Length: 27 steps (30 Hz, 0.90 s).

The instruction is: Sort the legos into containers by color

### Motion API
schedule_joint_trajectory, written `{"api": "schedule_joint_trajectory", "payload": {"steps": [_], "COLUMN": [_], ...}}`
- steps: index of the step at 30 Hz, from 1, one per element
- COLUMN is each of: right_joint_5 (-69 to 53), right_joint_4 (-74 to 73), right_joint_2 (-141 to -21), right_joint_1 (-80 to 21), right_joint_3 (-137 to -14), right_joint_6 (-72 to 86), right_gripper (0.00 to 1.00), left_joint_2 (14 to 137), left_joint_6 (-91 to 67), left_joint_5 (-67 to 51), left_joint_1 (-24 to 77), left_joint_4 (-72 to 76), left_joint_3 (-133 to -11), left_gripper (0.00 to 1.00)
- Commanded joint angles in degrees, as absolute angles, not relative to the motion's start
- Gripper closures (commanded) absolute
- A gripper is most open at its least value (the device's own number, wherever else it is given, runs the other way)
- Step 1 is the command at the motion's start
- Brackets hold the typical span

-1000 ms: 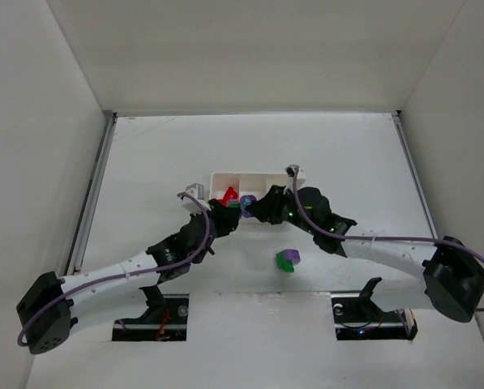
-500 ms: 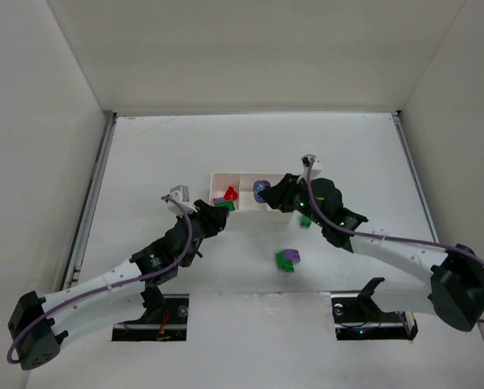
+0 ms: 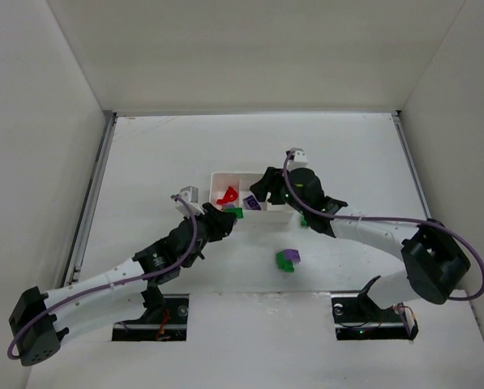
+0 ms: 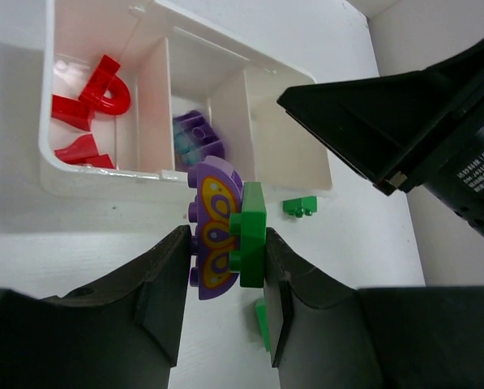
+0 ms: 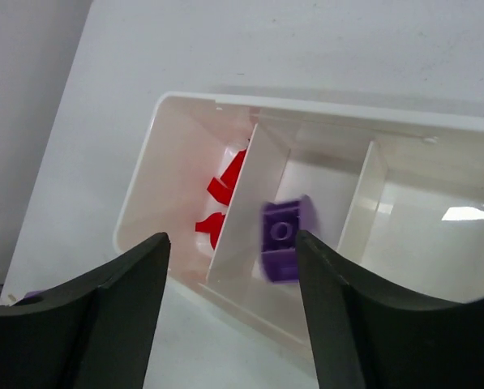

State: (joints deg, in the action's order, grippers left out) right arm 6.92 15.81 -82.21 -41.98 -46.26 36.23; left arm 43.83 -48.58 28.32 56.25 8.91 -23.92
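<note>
The white tray (image 3: 222, 175) has three containers side by side. Red legos (image 3: 228, 195) lie in the left one. My right gripper (image 5: 229, 243) hangs open just above the tray, and a purple lego (image 5: 284, 239) shows blurred in the middle container below it. My left gripper (image 4: 225, 251) stands at the tray's near side. It is shut on a purple lego with a yellow pattern (image 4: 213, 231) joined to a green lego (image 4: 250, 235). In the left wrist view a purple lego (image 4: 194, 134) lies in the middle container, and I see nothing in the right one.
A small green lego (image 4: 300, 207) lies on the table near the tray's right front corner. A purple and green clump (image 3: 287, 259) sits nearer the arm bases. White walls enclose the table.
My right gripper has opened over the tray, and the purple lego it carried has dropped into the middle container. My left gripper kept its hold and barely moved.
</note>
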Motion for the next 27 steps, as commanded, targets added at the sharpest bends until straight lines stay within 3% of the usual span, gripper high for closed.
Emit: {"api": "schedule_joint_trajectory", "payload": {"steps": [1, 4, 9, 13, 16, 19, 21, 27], "right_joint_5": [8.35, 8.0, 8.96, 8.36, 7.12, 7.29, 7.12, 6.94], "right_joint_4": [17.58, 16.44, 15.47, 14.41, 13.02, 10.99, 9.59, 4.93], "right_joint_2": [-80.08, -75.08, -64.53, -57.32, -56.78, -59.05, -61.07, -65.56], "right_joint_1": [-42.05, -43.45, -50.74, -57.86, -62.78, -65.6, -65.78, -66.05], "right_joint_3": [-47.64, -45.01, -37.46, -33.4, -34.53, -36.56, -37.87, -41.57], "right_joint_6": [33.93, 30.69, 24.36, 18.73, 15.83, 11.97, 10.82, 7.82], "right_gripper": [0.29, 0.32, 0.52, 0.57, 0.52, 0.34, 0.27, 0.24], "left_joint_2": [43.07, 42.37, 42.36, 42.89, 44.47, 45.09, 45.44, 46.32], "left_joint_6": [-48.78, -49.92, -53.78, -56.33, -56.51, -56.34, -56.34, -56.25], "left_joint_5": [23.13, 16.02, 2.49, -7.71, -14.66, -16.78, -17.66, -23.46], "left_joint_1": [55.33, 52.17, 43.48, 36.97, 35.38, 36.25, 36.87, 37.31], "left_joint_4": [10.29, 6.78, -0.78, -3.86, -4.22, -5.27, -5.97, -7.21], "left_joint_3": [-27.24, -29.26, -31.46, -31.38, -31.81, -32.43, -32.69, -33.14], "left_gripper": [0.84, 0.84, 0.84, 0.84, 0.84, 0.84, 0.84, 0.84]}}
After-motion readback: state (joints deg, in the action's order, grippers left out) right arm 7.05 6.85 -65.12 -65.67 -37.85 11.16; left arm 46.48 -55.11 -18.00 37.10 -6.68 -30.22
